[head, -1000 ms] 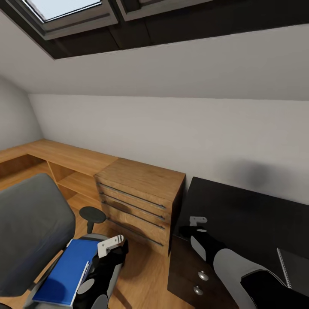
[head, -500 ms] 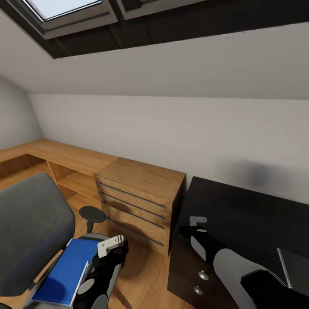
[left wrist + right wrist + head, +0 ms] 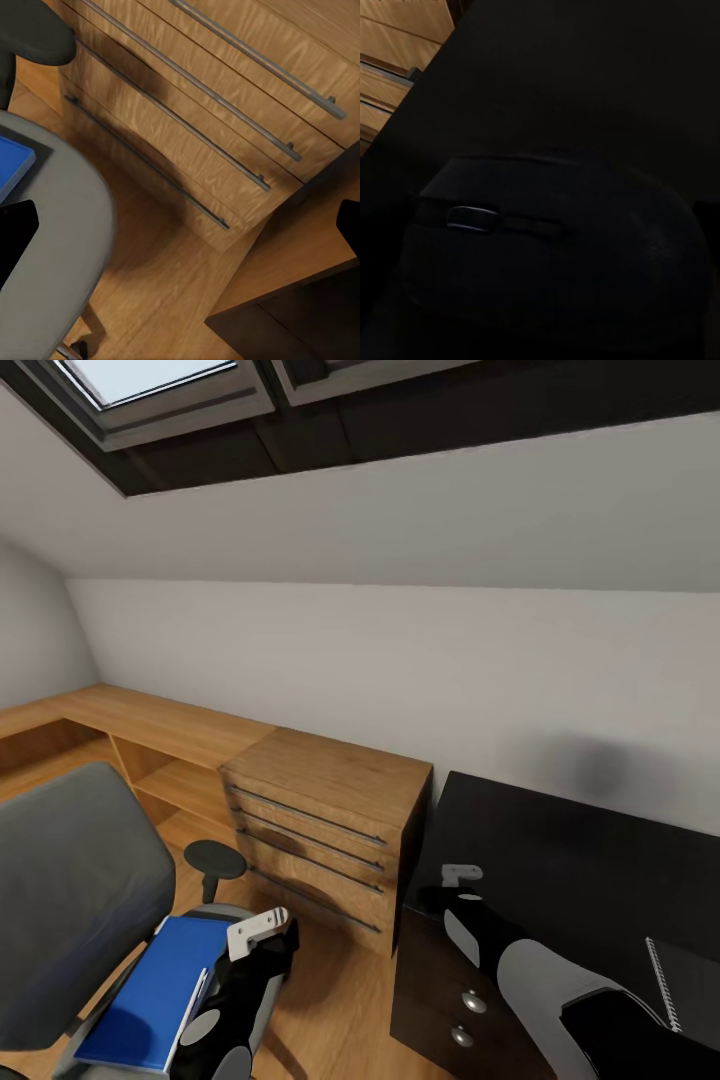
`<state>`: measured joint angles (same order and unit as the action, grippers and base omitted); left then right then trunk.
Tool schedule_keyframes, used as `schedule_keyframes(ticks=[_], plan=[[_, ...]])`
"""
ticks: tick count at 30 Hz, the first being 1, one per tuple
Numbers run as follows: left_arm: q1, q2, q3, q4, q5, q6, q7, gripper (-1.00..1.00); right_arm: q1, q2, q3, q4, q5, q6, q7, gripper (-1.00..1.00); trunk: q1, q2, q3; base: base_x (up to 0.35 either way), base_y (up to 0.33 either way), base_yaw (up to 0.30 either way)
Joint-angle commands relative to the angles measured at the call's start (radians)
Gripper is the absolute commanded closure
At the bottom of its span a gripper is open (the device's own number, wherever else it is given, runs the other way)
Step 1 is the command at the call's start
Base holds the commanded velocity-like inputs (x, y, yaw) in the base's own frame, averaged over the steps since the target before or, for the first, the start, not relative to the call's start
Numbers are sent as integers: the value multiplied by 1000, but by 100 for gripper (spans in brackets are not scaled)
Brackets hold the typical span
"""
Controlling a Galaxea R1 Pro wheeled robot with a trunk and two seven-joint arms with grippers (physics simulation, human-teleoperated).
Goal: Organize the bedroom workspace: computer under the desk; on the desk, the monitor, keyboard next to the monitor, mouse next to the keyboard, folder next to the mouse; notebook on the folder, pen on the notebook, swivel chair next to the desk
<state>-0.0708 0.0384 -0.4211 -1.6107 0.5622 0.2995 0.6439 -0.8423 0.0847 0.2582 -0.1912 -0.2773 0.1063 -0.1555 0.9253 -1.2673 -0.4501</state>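
Under the skylight nothing had stirred in the last second. The left gripper (image 3: 270, 940) hung wide open and empty beside the folder (image 3: 150, 990) on the chair (image 3: 70, 880), so that pickup looked unstarted. Farther on, over the desk (image 3: 560, 850), the mouse (image 3: 547, 247) sat right against the right gripper (image 3: 440, 895); I couldn't tell whether it was gripped.

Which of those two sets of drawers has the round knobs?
The black drawers under the desk, nearest the robot, have round silver knobs. The wooden drawer unit beside them has long thin bar handles instead.
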Motion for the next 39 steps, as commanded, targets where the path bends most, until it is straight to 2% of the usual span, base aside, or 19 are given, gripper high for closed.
schedule_keyframes(ticks=[1,21,29,36,37,39], plan=[[-1,1,-2,-2,5,3,8,-100,0,0,9,-2,-9,6,-6,100,0,-1,-1,0,0,0],[0,2,-2,-1,6,3,8,-100,0,-2,10,-5,-8,6,-6,100,0,-1,-1,0,0,0],[0,2,-4,-1,5,3,8,-100,0,-3,9,-8,-8,6,-6,100,-31,55,24,0,0,0],[0,2,-4,0,5,3,8,-100,-1,-21,7,-40,-12,6,-6,100,-57,104,46,0,0,0],[0,2,-4,0,5,3,8,-100,0,-24,5,-60,-18,7,-7,100,-61,111,49,0,0,0],[0,2,-4,0,6,3,8,-100,0,-44,4,-114,-67,46,-9,100,-69,125,55,-35,0,0]])
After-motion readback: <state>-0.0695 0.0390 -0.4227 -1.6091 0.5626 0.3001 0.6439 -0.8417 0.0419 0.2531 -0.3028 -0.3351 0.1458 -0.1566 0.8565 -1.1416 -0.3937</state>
